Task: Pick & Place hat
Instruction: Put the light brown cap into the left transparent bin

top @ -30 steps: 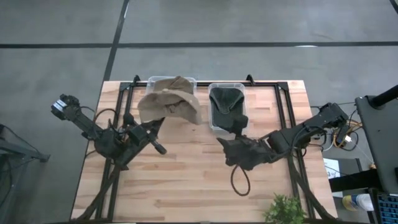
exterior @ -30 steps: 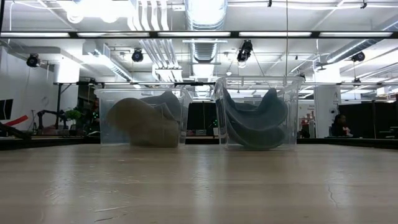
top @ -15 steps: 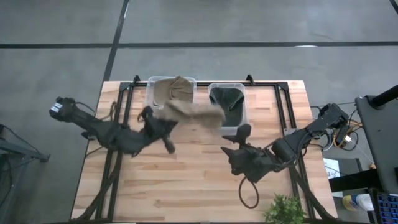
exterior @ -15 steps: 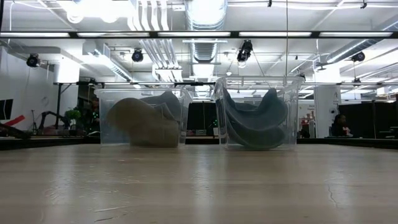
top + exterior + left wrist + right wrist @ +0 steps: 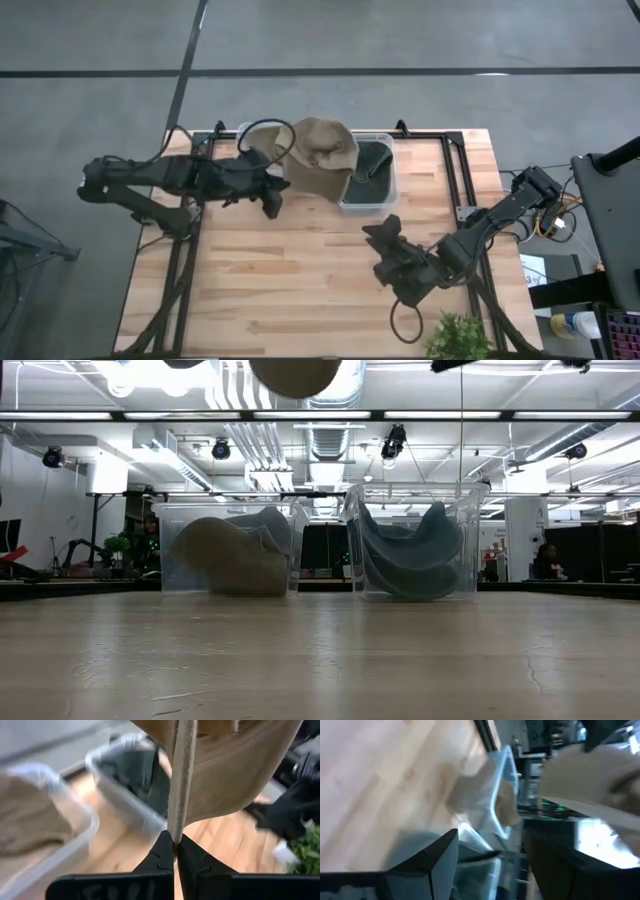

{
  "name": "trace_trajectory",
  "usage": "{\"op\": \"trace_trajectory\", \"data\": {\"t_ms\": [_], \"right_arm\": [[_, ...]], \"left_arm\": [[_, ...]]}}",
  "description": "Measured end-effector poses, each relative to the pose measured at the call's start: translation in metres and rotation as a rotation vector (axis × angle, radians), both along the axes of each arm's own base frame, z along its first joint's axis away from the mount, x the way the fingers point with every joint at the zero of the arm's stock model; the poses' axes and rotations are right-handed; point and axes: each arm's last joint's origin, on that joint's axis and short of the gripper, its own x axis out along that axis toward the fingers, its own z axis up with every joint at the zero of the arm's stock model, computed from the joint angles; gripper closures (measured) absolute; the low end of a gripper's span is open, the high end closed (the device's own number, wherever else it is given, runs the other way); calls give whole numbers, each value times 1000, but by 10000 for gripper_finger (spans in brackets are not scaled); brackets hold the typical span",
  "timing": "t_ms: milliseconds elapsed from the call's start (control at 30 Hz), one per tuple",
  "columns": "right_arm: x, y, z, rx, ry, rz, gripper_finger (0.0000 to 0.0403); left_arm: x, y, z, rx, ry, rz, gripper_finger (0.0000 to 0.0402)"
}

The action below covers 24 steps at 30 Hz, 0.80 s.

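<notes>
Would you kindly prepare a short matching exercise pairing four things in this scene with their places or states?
Things:
1. tan hat
2. dark hat
3. left pincer
4. right pincer

Places or states:
A. lying in the right-hand clear bin
B. open, above bare table
C. lifted in the air, over the bins
D. pinching a hat brim

Pairs: 1-C, 2-A, 3-D, 4-B

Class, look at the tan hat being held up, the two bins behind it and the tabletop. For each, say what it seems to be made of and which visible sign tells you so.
Tan hat: probably woven cloth, matte; its thin brim bends where the left gripper pinches it.
Bins: clear plastic, glossy; the hats inside show through the walls.
Tabletop: wood, likely butcher block; pale planks with visible grain and a light sheen.
</notes>
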Motion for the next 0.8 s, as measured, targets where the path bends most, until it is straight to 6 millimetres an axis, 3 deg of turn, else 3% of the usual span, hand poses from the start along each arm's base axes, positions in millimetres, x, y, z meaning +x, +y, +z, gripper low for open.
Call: {"op": "trace_trajectory", "data": {"t_ms": [300, 533, 800], "right_arm": [[6, 4, -4, -236, 22, 63, 184], [24, 17, -9, -363, 45, 151, 184], [42, 23, -34, -476, 150, 178, 184]], "left_arm": [[7, 10, -18, -178, 127, -35, 401], [19, 7, -28, -257, 170, -70, 401], [28, 4, -37, -290, 220, -106, 401]]}}
